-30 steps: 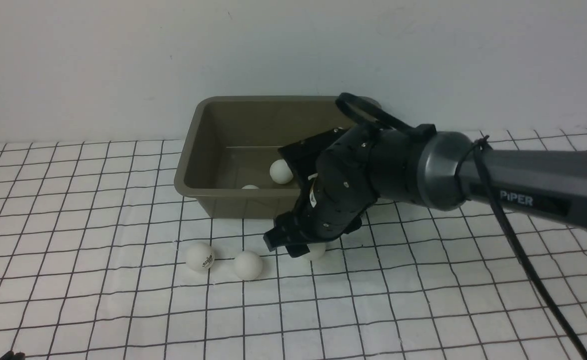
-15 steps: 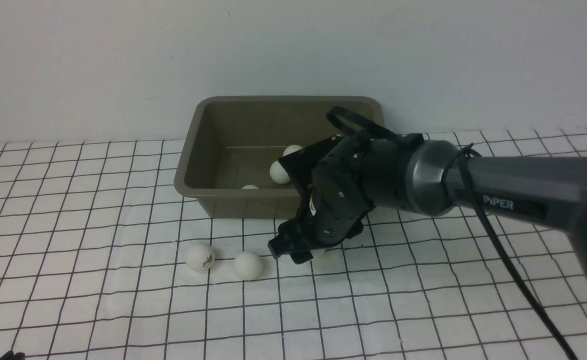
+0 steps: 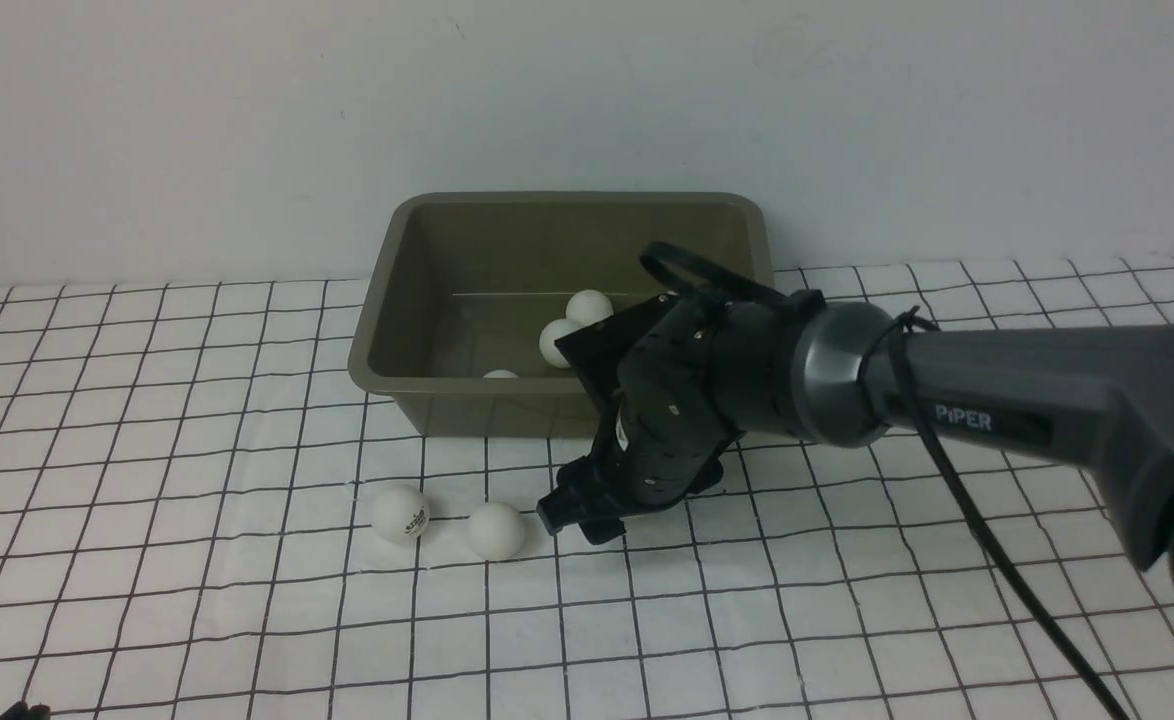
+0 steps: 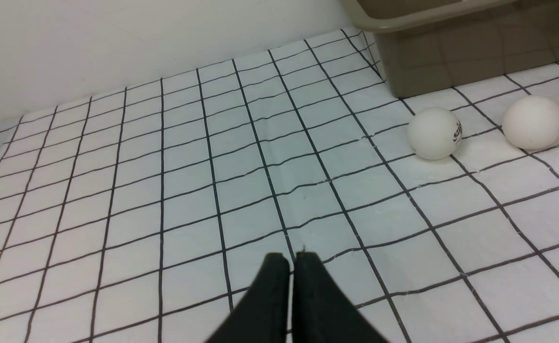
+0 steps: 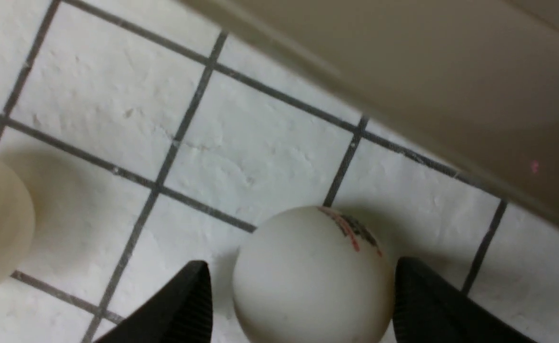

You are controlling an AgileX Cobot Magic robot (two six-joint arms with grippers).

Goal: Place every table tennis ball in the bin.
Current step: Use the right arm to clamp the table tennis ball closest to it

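The olive-brown bin (image 3: 417, 290) stands at the back of the table with three table tennis balls showing inside: one (image 3: 588, 305), another (image 3: 557, 342) and one low at the front wall (image 3: 500, 375). Two balls lie in front of it, one with a logo (image 3: 401, 513) and a plain one (image 3: 496, 530). My right gripper (image 3: 587, 518) is down at the cloth just right of them. In the right wrist view it (image 5: 301, 267) stands open around another logo ball (image 5: 313, 281), with a small gap at one finger (image 5: 184, 305). My left gripper (image 4: 291, 259) is shut and empty.
A white cloth with a black grid (image 3: 247, 620) covers the table, and a white wall is close behind the bin. The bin's outer wall (image 5: 427, 95) runs just past the ball between my right fingers. The right arm (image 3: 997, 400) reaches across the right side.
My right gripper has sunk lower over the ball on the cloth, which it now hides in the front view. The arm cleared one more ball inside the bin. Jaws unchanged.
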